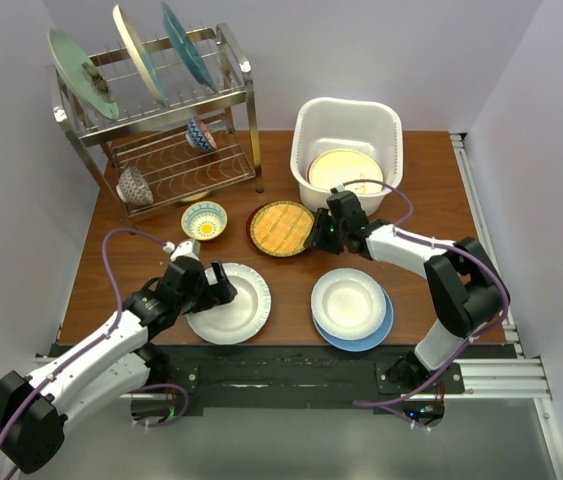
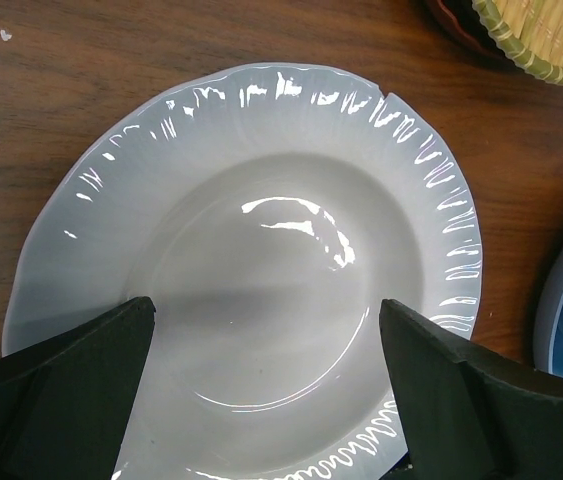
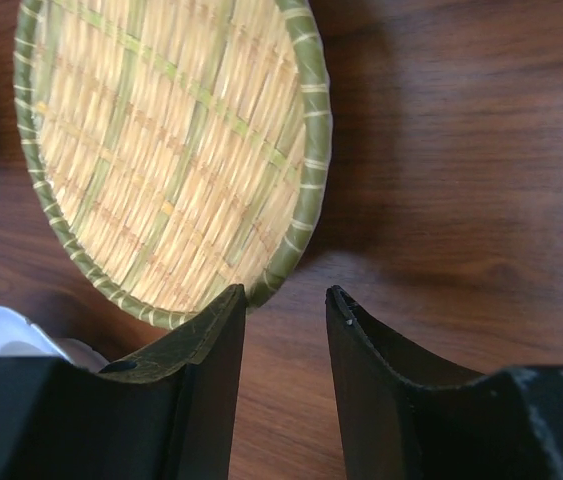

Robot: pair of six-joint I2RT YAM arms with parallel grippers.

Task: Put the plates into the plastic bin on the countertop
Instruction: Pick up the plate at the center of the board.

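Note:
A white plate [image 1: 229, 303] lies at the front left. My left gripper [image 1: 217, 290] hangs open over it, jaws spread wide above its bowl [image 2: 261, 250], and holds nothing. A yellow woven-look plate [image 1: 281, 228] rests on a brown plate mid-table. My right gripper [image 1: 319, 236] is open and empty at its right rim. In the right wrist view my left fingertip [image 3: 226, 310] is at the green rim of the woven plate [image 3: 171, 150]. The white plastic bin [image 1: 311, 125] stands behind with a cream plate [image 1: 346, 172] inside. A white plate [image 1: 349, 300] sits on a blue plate [image 1: 366, 338] at the front right.
A steel wire dish rack [image 1: 241, 80] stands at the back left with three plates upright on top and two bowls below. A small yellow-and-blue bowl [image 1: 204, 220] sits in front of it. The table's near edge lies just behind both arms.

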